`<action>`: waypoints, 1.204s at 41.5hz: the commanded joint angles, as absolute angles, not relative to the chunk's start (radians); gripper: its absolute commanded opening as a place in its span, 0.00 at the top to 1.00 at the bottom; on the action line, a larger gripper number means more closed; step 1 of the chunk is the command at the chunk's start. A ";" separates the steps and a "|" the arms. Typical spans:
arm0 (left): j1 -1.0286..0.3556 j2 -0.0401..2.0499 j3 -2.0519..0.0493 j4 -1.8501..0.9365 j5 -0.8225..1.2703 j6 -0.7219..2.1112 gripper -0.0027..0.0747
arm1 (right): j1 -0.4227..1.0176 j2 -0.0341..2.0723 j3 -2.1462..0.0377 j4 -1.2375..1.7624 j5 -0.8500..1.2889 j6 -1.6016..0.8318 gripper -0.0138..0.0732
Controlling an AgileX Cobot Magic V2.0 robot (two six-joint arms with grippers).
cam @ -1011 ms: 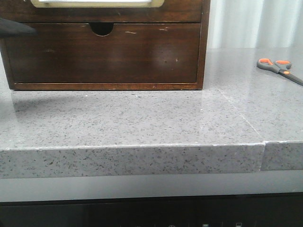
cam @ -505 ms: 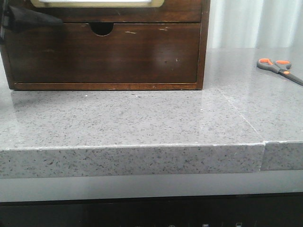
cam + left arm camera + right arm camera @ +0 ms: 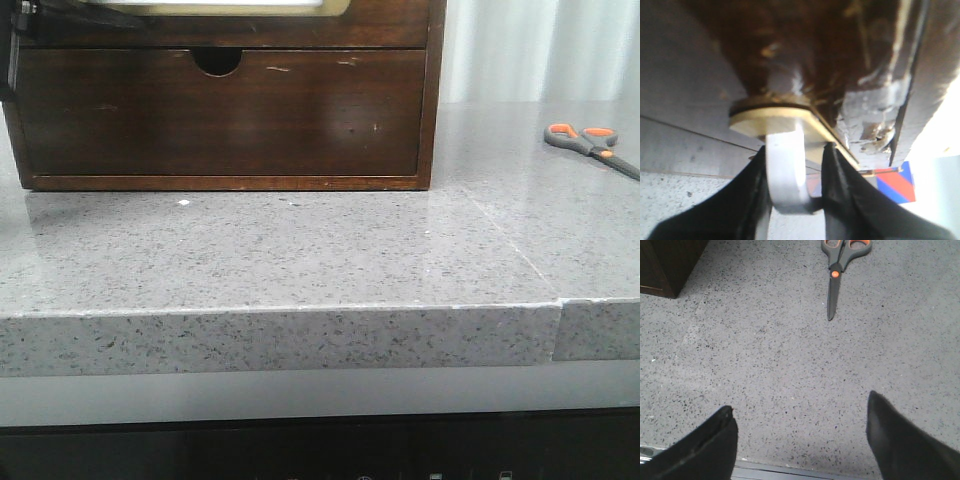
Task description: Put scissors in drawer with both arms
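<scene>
We are at the beginning. Our left gripper (image 3: 792,165) has its fingers on both sides of the pale handle (image 3: 785,170) of the drawer (image 3: 380,20); we cannot tell if they press it already. The drawer looks not opened yet. Our right gripper (image 3: 800,432) hovers wide open and empty above the grey stone counter (image 3: 300,260). The scissors (image 3: 839,270) lie flat there, well apart from it, not picked up.
</scene>
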State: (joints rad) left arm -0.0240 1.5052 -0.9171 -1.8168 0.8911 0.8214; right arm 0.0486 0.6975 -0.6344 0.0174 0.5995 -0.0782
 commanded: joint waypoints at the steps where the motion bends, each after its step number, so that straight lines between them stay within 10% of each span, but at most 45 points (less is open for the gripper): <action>1: -0.029 1.418 -0.906 -1.859 0.941 0.888 0.91 | 0.040 0.700 -0.669 0.010 0.538 -0.084 0.20; 36: -0.029 0.937 -0.461 -1.826 0.950 0.915 0.89 | 0.040 0.700 -0.669 0.010 0.538 -0.084 0.20; 50: -0.029 0.937 -0.461 -1.800 0.944 0.915 0.30 | 0.040 0.700 -0.669 0.010 0.538 -0.084 0.20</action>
State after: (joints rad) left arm -0.0240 0.9484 -0.4329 -1.7691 0.8986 0.9005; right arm 0.0486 0.6975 -0.6344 0.0174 0.5995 -0.0782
